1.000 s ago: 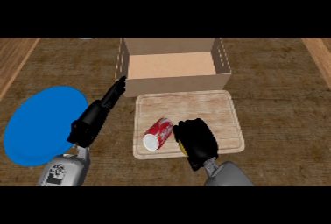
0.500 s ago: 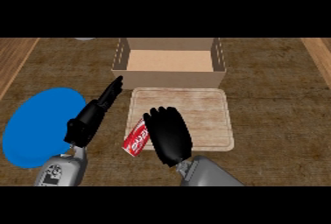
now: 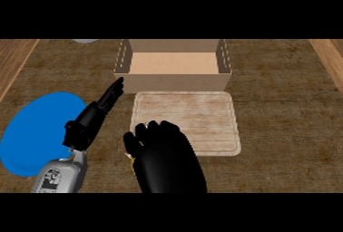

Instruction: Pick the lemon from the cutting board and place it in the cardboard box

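Looming large at the bottom middle of the head view, the right hand [image 3: 164, 156] shows its black back to the camera, fingers bent at their tips and pointing up toward the cutting board [image 3: 201, 118], whose lower left corner it overlaps. Just under its left edge a thin sliver of red and yellow [image 3: 129, 155] peeks out, touching the hand; the yellow is the lemon, though so little of it shows that it cannot be told whether the fingers are wrapped round it or merely lie over it, so the grip cannot be made out. No lemon can be seen anywhere on the board; it is mostly hidden by the right hand. The pale wooden board's bare, grooved surface lies just in front of the cardboard box [image 3: 175, 81], which stands open-topped at the far side, its near wall almost touching the board's upper edge and its inner floor plain tan. The left hand [image 3: 94, 118] stretches diagonally up and to the right from a grey forearm at the lower left, its fingers straight and held together, the tips ending just beside the box's near left corner and touching nothing. Beside that arm, toward the left edge, a blue plate [image 3: 33, 136] rests on the dark wood-grained counter [image 3: 281, 113], well apart from the board and from the right hand.
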You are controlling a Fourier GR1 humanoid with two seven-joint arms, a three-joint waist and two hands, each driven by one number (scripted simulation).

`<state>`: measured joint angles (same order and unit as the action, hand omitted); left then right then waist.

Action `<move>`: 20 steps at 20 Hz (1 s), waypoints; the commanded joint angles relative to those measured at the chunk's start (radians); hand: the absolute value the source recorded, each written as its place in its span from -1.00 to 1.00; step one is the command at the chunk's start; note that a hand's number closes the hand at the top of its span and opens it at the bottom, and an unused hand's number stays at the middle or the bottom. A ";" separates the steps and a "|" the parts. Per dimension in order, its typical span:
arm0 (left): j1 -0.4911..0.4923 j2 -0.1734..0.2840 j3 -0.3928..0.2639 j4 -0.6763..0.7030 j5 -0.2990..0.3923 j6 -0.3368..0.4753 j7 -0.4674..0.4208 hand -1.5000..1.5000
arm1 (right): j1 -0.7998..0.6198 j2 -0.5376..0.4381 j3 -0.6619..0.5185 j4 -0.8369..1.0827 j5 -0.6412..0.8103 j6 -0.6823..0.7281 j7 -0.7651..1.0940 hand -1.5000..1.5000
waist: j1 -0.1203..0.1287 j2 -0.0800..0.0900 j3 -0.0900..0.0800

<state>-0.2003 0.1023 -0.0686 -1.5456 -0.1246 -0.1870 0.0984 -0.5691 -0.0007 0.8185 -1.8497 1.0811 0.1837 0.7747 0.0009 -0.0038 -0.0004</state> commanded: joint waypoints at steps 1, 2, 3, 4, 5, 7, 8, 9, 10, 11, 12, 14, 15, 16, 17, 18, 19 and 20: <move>0.016 -0.027 -0.033 -0.032 -0.014 0.008 0.011 0.00 | -0.074 0.001 -0.024 -0.087 -0.028 0.004 0.133 1.00 | 0.004 0.001 0.000; 0.013 -0.018 -0.027 -0.043 -0.001 -0.009 0.035 0.00 | -0.086 0.001 -0.028 -0.126 -0.052 0.017 0.163 1.00 | 0.005 0.000 0.000; 0.043 0.014 0.012 -0.039 0.030 -0.034 0.006 0.00 | -0.072 0.001 -0.085 -0.148 -0.070 0.046 0.147 1.00 | 0.004 0.001 0.000; 0.042 -0.055 -0.058 -0.015 -0.056 0.044 -0.026 0.00 | -0.077 0.001 -0.053 -0.129 -0.062 -0.003 0.173 1.00 | 0.002 0.002 0.000; -0.012 -0.028 -0.017 -0.030 -0.006 0.005 0.047 0.00 | -0.150 0.001 -0.113 -0.127 -0.106 0.054 0.201 1.00 | 0.003 0.002 0.000; 0.012 -0.041 -0.029 0.004 -0.030 0.022 -0.001 0.00 | -0.151 0.001 -0.145 -0.155 -0.072 0.078 0.215 1.00 | 0.000 0.002 0.000; -0.032 -0.040 -0.024 -0.014 -0.025 0.018 0.042 0.00 | -0.181 0.001 -0.202 -0.067 -0.092 0.044 0.166 1.00 | 0.003 0.003 0.000; -0.004 -0.038 -0.018 0.002 -0.019 0.012 0.018 0.00 | -0.144 0.001 -0.204 -0.084 -0.073 0.037 0.148 1.00 | 0.001 0.003 0.000; 0.017 -0.018 -0.007 0.021 -0.026 0.005 -0.029 0.00 | -0.218 0.001 -0.199 -0.006 -0.076 -0.004 0.177 1.00 | 0.006 0.004 0.000; 0.020 0.015 0.032 0.001 0.029 -0.045 -0.020 0.00 | -0.174 0.001 -0.202 -0.074 -0.065 0.047 0.174 1.00 | 0.003 0.003 0.000; 0.013 -0.032 -0.019 -0.067 -0.012 0.007 0.054 0.00 | -0.246 0.001 -0.291 -0.009 -0.097 0.056 0.148 1.00 | 0.007 0.002 0.000; -0.030 -0.031 0.002 0.034 -0.033 0.020 -0.014 0.00 | -0.265 0.001 -0.280 -0.009 -0.117 0.024 0.183 1.00 | 0.002 0.003 0.000; -0.055 -0.010 0.029 0.031 0.020 -0.030 0.015 0.00 | -0.261 0.001 -0.305 0.082 -0.114 -0.026 0.095 1.00 | 0.004 0.004 0.000; -0.022 -0.049 -0.026 0.040 -0.052 0.027 -0.016 0.00 | -0.356 0.001 -0.330 0.149 -0.153 -0.019 0.147 1.00 | 0.009 0.005 0.000; 0.022 -0.019 -0.007 0.042 -0.028 -0.006 -0.063 0.00 | -0.328 0.001 -0.404 0.222 -0.146 -0.082 0.019 1.00 | 0.013 0.008 0.000; 0.015 -0.034 -0.028 0.023 -0.044 0.004 -0.045 0.00 | -0.389 0.001 -0.431 0.209 -0.187 -0.028 0.065 1.00 | 0.010 0.005 0.000; -0.022 -0.043 -0.010 0.033 -0.039 0.019 -0.024 0.00 | -0.383 0.001 -0.398 0.263 -0.178 -0.085 0.040 1.00 | 0.010 0.005 0.000; 0.002 -0.047 -0.028 -0.021 -0.029 0.006 0.003 0.00 | -0.407 0.001 -0.455 0.260 -0.175 -0.052 0.034 1.00 | 0.009 0.004 0.000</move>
<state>-0.2055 0.0676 -0.0829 -1.5315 -0.1530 -0.1814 0.0824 -0.9042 -0.0003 0.4510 -1.6838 0.9314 0.1484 0.8504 0.0093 0.0009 -0.0005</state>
